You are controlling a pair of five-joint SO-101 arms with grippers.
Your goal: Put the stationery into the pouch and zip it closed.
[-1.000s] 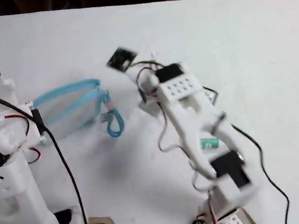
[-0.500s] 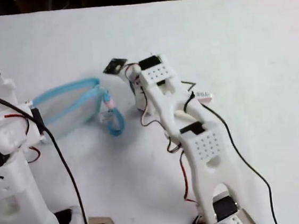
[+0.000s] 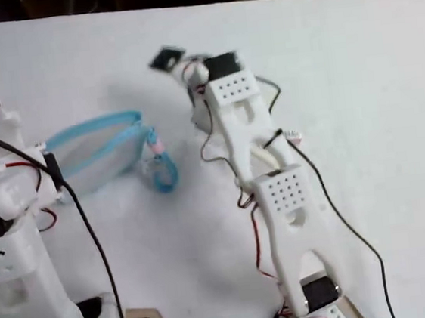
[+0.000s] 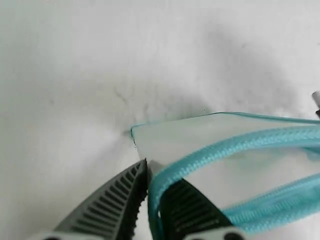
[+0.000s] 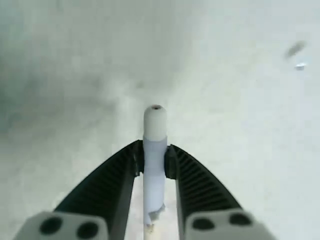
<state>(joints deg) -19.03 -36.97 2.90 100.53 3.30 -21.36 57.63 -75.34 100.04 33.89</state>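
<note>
The clear pouch [image 3: 94, 152] with a light blue zipper lies at the table's left, its mouth gaping. My left gripper [image 4: 147, 167] is shut on the zipper edge at the corner of the pouch [image 4: 200, 137]. In the high view the left arm [image 3: 11, 195] holds that end of the pouch. My right gripper [image 5: 152, 150] is shut on a white pen [image 5: 155, 122], whose rounded tip sticks out past the fingers over the bare white table. The right arm [image 3: 233, 100] stretches from the front edge toward the middle, its wrist to the right of the pouch.
A blue loop strap [image 3: 164, 171] hangs off the pouch's right end, between the pouch and the right arm. Black cables [image 3: 340, 218] trail beside the right arm. The white table [image 3: 354, 60] lies bare at the right and back.
The right arm has straightened and its wrist has moved toward the table's back, still beside the pouch's right end. The left arm and pouch have kept still.
</note>
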